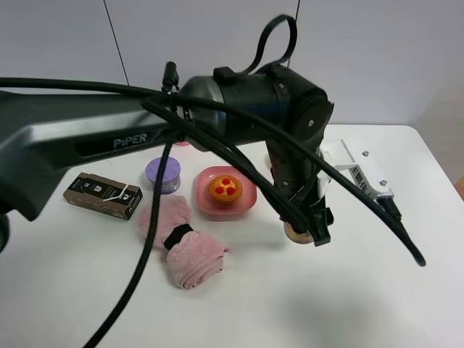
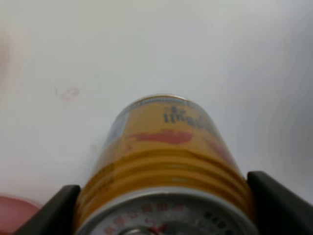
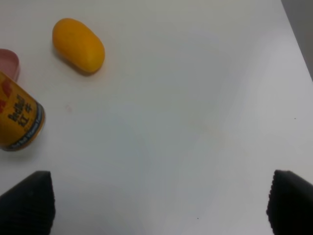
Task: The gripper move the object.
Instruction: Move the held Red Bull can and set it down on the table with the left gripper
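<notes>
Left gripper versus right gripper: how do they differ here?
The left gripper sets its fingers against both sides of the can; the right gripper holds nothing, with only table between its fingers. The left's fingers are closed in; the right's are spread wide. Both have black fingers and face the white table.

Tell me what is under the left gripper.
The can, upright on the table, between the fingers of the gripper. The high view shows only a bit; the gripper covers the rest.
</notes>
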`<state>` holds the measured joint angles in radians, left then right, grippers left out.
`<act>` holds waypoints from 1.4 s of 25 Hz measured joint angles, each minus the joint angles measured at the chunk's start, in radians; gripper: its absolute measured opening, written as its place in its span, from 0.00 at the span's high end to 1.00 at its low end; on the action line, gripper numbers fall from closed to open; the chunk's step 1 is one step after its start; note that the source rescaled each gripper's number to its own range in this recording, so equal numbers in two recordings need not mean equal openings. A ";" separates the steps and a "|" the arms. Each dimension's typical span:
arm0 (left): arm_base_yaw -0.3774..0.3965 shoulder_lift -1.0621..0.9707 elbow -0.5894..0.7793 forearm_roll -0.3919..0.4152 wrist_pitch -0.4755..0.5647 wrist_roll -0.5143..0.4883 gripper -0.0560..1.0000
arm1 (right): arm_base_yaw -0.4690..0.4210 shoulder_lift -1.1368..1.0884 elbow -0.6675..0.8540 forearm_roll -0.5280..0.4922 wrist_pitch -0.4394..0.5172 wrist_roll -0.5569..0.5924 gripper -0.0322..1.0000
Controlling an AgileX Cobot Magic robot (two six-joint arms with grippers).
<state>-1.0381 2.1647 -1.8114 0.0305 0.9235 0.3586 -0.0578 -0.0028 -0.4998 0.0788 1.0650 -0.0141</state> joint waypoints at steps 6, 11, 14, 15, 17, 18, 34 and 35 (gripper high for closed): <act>0.000 0.070 0.000 0.047 -0.011 0.000 0.92 | 0.000 0.000 0.000 0.000 0.000 0.000 0.00; 0.000 0.098 0.000 0.056 -0.009 0.000 0.92 | 0.000 0.000 0.000 0.000 0.000 0.000 0.00; 0.000 0.109 0.000 0.067 -0.005 0.000 0.92 | 0.000 0.000 0.000 0.000 0.000 0.000 0.00; 0.000 0.111 0.000 0.074 -0.002 0.000 0.92 | 0.000 0.000 0.000 0.000 0.000 0.000 0.00; 0.000 0.121 0.000 0.078 0.000 0.000 0.92 | 0.000 0.000 0.000 0.000 0.000 0.000 0.00; 0.000 0.127 0.000 0.079 0.000 0.000 0.92 | 0.000 0.000 0.000 0.000 0.000 0.000 0.00; 0.000 0.138 -0.008 0.032 -0.018 0.034 0.74 | 0.000 0.000 0.000 0.000 0.000 0.000 0.00; 0.000 0.136 -0.010 0.032 -0.021 0.034 0.61 | 0.000 0.000 0.000 0.000 0.000 0.000 0.00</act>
<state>-1.0381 2.3009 -1.8209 0.0627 0.9020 0.3923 -0.0578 -0.0028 -0.4996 0.0788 1.0650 -0.0141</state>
